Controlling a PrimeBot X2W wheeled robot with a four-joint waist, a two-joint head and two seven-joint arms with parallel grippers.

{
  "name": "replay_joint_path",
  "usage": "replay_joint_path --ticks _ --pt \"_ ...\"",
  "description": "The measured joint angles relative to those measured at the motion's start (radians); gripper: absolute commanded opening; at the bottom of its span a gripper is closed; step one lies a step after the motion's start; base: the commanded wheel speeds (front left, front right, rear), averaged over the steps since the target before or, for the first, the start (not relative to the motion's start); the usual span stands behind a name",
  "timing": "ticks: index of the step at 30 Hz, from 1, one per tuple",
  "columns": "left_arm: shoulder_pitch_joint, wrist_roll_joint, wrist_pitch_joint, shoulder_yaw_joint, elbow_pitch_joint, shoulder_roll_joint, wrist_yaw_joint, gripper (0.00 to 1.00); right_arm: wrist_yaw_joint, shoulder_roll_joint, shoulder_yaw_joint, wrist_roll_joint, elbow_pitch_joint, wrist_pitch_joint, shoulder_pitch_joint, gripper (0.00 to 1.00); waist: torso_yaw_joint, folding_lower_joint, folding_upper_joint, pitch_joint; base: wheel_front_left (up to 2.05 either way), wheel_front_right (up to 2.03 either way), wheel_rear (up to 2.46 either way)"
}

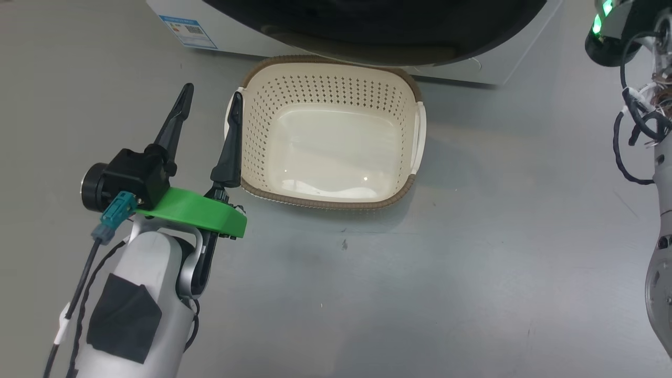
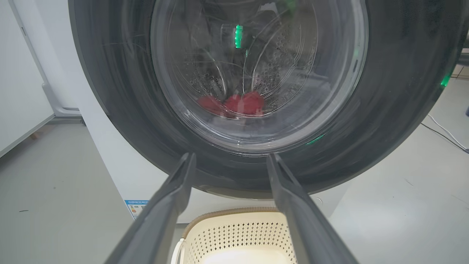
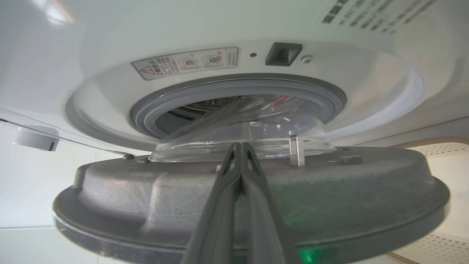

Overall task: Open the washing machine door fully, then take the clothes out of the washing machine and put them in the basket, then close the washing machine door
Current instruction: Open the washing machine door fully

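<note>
Quick rundown: the left gripper [image 1: 212,90] has its two long dark fingers spread wide with nothing between them, hovering just beside the left side of the small cream perforated plastic basket [image 1: 325,202] with the brown woven-look rim. That basket sits on the grey floor [image 1: 420,294], right in front of the big white front-loading washing machine [image 2: 106,154].

The large round washing machine door [image 2: 395,91], a glossy black ring around a clear glass bowl, is only ajar. The right wrist view shows a gap between it and the grey rubber gasket [image 3: 154,106].

The right gripper [image 3: 240,145] has its fingers pressed together along the door's grey inner side, with the tips near the bowl's base. Can't tell if they're touching it.

The bright red clothes [image 2: 242,102] are in the perforated steel drum [image 2: 282,69], visible through the glass.
</note>
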Motion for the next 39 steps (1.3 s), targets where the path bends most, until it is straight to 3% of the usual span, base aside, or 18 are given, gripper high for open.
replay_joint_path --ticks 20,39 --pt "0.085 0.015 0.000 -0.002 0.063 0.000 -0.009 1.00 0.026 0.047 0.029 0.051 0.007 0.104 0.179 0.00 -0.031 0.0000 0.0000 -0.107 0.00 0.00 0.00" --pt "0.185 0.015 0.000 -0.018 0.137 0.000 -0.016 1.00 0.026 0.091 0.112 0.074 -0.066 0.154 0.401 0.00 -0.022 0.0000 0.0000 -0.263 0.00 0.00 0.00"
